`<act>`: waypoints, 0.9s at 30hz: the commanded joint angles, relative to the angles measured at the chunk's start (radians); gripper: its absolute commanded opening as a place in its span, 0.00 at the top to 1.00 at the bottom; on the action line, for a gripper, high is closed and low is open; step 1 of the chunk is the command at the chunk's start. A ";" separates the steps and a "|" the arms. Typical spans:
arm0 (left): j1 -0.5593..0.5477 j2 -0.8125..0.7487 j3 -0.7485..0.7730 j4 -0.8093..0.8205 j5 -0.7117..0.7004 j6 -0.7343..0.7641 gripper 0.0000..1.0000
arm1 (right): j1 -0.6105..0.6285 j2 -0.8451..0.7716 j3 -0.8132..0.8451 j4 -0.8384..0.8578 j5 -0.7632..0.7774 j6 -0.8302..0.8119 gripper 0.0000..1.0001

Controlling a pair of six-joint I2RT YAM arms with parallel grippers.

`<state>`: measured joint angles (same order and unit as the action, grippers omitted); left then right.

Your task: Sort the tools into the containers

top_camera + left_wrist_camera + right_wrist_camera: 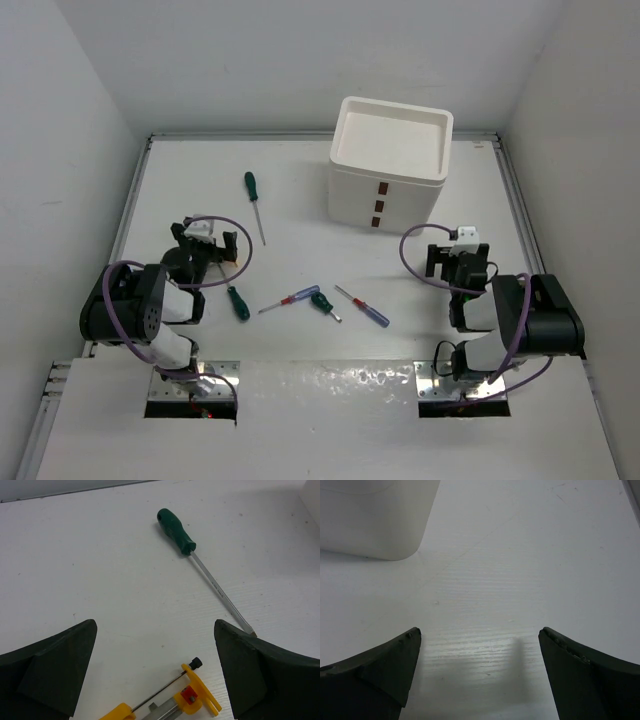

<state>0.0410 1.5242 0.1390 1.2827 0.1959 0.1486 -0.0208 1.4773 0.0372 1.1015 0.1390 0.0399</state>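
Observation:
The white drawer unit [390, 165] stands at the back right, its three drawers shut, dark red tabs [378, 205] facing me. A long green-handled screwdriver [254, 200] lies ahead of my left gripper [205, 238], and shows in the left wrist view [175, 531]. A stubby green screwdriver [238, 303], a blue-handled one [290, 298], a small green one [324, 303] and a red-and-blue one [365, 307] lie mid-table. My left gripper [155, 645] is open and empty. My right gripper [457, 262] is open and empty over bare table [480, 645], near the unit's corner [375, 520].
White walls close in the table on the left, back and right. A raised rim [135, 190] runs along the table's edges. The arm bases [190, 385] sit at the near edge.

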 commanded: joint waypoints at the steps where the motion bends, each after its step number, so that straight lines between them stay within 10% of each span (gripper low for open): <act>1: 0.010 0.001 0.020 0.089 0.017 -0.007 0.00 | 0.012 -0.026 0.029 -0.015 0.022 0.003 0.01; 10: 0.020 -0.057 0.036 0.026 0.034 -0.020 0.00 | 0.005 -0.391 0.531 -0.977 0.145 0.207 0.01; 12: 0.068 -0.116 0.286 -0.489 0.293 0.009 0.00 | 0.004 -0.431 0.620 -1.190 0.110 0.192 0.01; 15: 0.034 -0.092 0.711 -0.948 0.143 -0.066 0.00 | 0.004 -0.503 0.757 -1.380 0.105 0.199 0.06; 23: -0.266 0.086 1.514 -1.691 0.005 0.279 0.00 | 0.083 -0.597 0.964 -1.707 0.151 0.414 0.22; 27: -0.380 0.166 1.721 -1.732 0.068 0.130 0.00 | 0.278 -0.522 0.990 -1.717 0.293 0.546 0.19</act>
<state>-0.2821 1.6314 1.7874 -0.1860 0.2478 0.3298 0.1577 0.8864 0.9833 -0.5163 0.3157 0.4480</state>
